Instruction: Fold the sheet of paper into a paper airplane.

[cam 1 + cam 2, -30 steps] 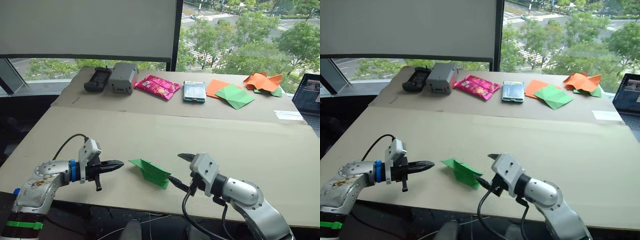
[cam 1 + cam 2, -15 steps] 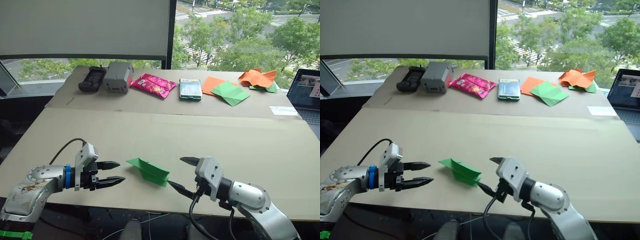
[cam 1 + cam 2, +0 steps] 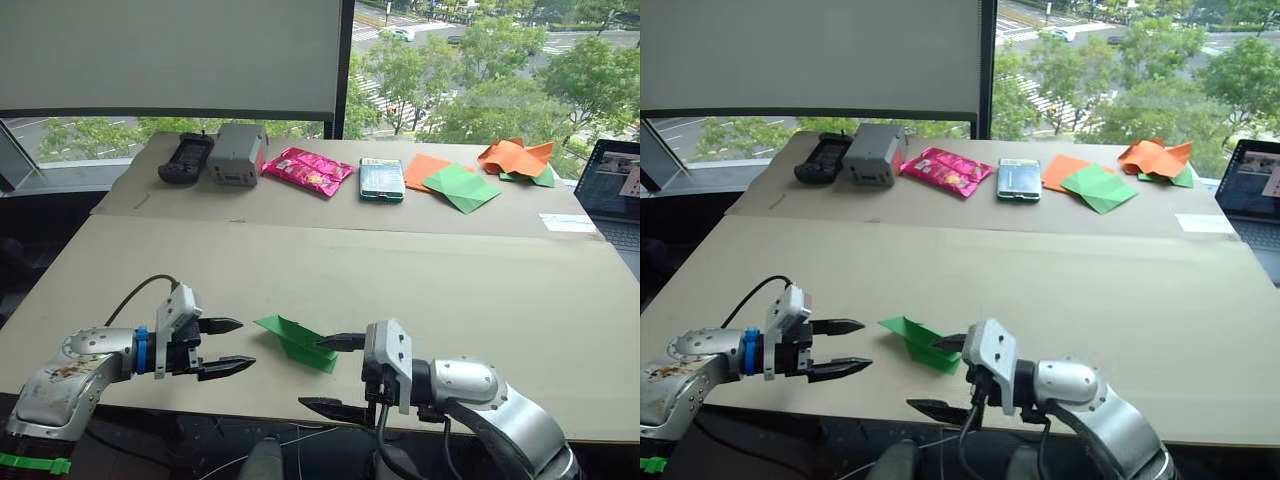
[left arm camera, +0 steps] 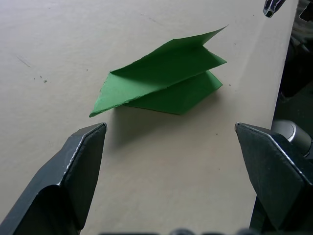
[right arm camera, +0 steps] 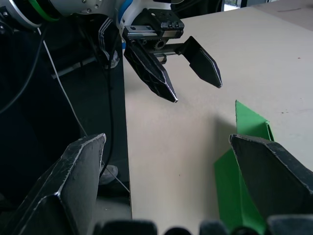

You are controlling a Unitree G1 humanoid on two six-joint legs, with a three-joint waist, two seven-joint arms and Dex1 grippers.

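Worktop (image 3: 480, 270), near edge: paper airplane (image 3: 297, 343) lies partly open between my end effectors. Left end effector (image 3: 226, 346) spread wide, empty, beside it; right end effector (image 3: 332, 374) wide open, empty.

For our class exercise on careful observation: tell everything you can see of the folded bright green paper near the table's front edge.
The paper airplane is thin bright green paper folded into a pointed wedge of layered flaps, the top flap lifted slightly. It lies on the tan table near its front edge, between the open left gripper and the open right gripper; neither grips it.

One paper airplane (image 3: 298, 343), two orange papers (image 3: 518, 157), two pincers (image 3: 229, 347).
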